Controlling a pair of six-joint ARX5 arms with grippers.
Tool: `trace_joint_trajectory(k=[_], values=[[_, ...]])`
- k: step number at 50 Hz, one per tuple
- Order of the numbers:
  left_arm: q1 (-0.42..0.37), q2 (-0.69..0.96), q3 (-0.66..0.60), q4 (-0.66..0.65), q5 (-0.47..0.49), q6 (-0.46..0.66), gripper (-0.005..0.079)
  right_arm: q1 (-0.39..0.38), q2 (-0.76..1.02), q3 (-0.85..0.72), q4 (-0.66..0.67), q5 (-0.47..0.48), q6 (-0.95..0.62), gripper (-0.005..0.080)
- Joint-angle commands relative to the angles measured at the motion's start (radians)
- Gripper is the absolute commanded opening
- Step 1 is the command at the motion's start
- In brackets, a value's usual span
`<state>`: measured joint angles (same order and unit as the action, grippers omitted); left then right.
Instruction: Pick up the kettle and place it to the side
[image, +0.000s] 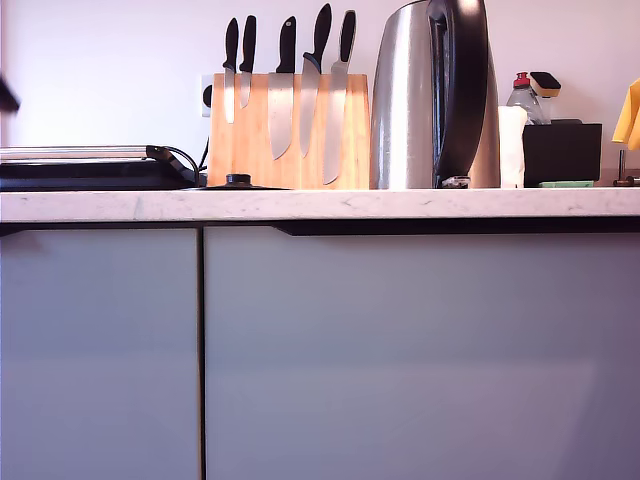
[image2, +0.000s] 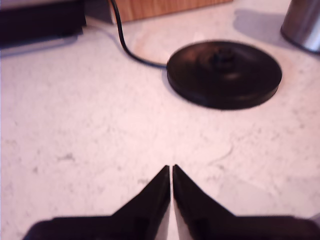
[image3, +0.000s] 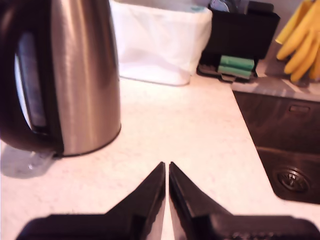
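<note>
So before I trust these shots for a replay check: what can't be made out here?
- Kettle: top cut off by the exterior view's upper edge; in the second wrist view only its lower part shows.
- Both arms: absent from the exterior view, except a dark tip of one at the left edge.
- Base: blurred in the first wrist view; the counter edge hides most of it in the exterior view.
- Sink: cut by the second wrist view's edge.

Knife block (image: 288, 140), sink (image3: 285, 145), perhaps yellow gloves (image3: 300, 40).
</note>
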<state>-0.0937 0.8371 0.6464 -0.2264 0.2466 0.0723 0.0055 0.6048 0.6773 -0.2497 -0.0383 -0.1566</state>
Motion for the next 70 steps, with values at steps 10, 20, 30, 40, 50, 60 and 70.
trace_joint_trajectory(k=[10,20,30,40,50,60,70], values=[[0.011,-0.096,-0.136,0.092,-0.008,-0.032,-0.0012,-0.022,-0.102,-0.105,0.003,-0.011,0.034,0.0],[0.03,-0.233,-0.224,0.119,-0.021,-0.058,-0.0013,-0.022,-0.21,-0.156,0.0,-0.015,0.034,0.0],[0.035,-0.394,-0.315,0.126,-0.047,-0.107,-0.0013,-0.021,-0.349,-0.24,-0.015,-0.051,0.043,0.0],[0.035,-0.566,-0.346,0.065,-0.084,-0.126,-0.0013,-0.021,-0.469,-0.248,-0.079,-0.064,0.051,0.0],[0.035,-0.692,-0.346,-0.036,-0.091,-0.16,-0.0013,-0.021,-0.557,-0.247,-0.127,-0.067,0.115,0.0],[0.035,-0.739,-0.346,-0.129,-0.09,-0.223,-0.0012,-0.021,-0.564,-0.247,-0.255,-0.066,0.115,0.0],[0.035,-0.74,-0.345,-0.235,-0.091,-0.223,-0.0012,-0.021,-0.564,-0.248,-0.363,-0.066,0.111,0.0]])
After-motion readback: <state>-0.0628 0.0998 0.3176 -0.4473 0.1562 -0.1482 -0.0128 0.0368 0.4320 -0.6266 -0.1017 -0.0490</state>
